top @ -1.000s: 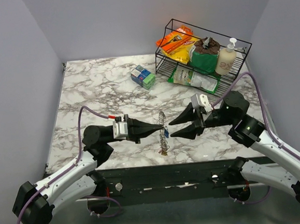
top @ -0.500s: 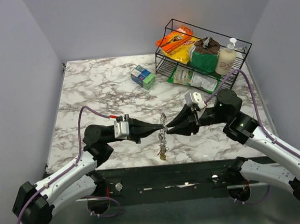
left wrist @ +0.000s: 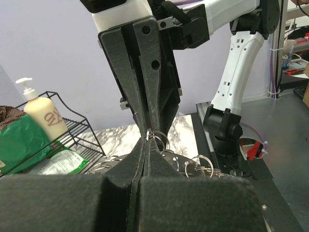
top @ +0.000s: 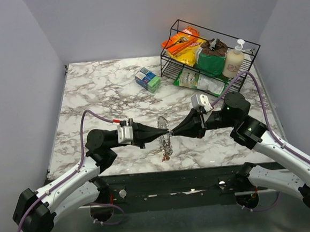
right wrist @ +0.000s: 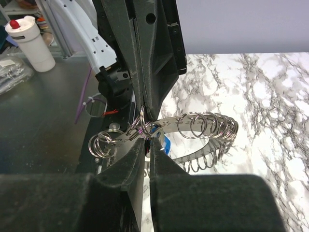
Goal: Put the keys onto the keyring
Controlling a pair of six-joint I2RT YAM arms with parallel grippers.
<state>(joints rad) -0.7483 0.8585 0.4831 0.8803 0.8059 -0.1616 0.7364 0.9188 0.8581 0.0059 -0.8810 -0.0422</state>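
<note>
Clamping keyring (right wrist: 212, 126), seemingly, jaws high above table (top: 89, 99)

Grippers: two, left (top: 160, 132) and right (top: 173, 130). Coiled keyring (right wrist: 212, 126): one. Keys: one blue-headed key (right wrist: 163, 143) is distinct. The rest hang in a bunch (top: 166, 155) too small to number, perhaps two or three. Marble table (top: 99, 93): one. Black wire rack (top: 166, 71): one, containing one pump bottle (top: 234, 60), one green bag (top: 211, 61), one orange packet (top: 180, 42), one yellow packet (top: 191, 54) and one green-and-white pouch (top: 198, 83). Small carton: one, blue (top: 142, 75) and green (top: 153, 83).
</note>
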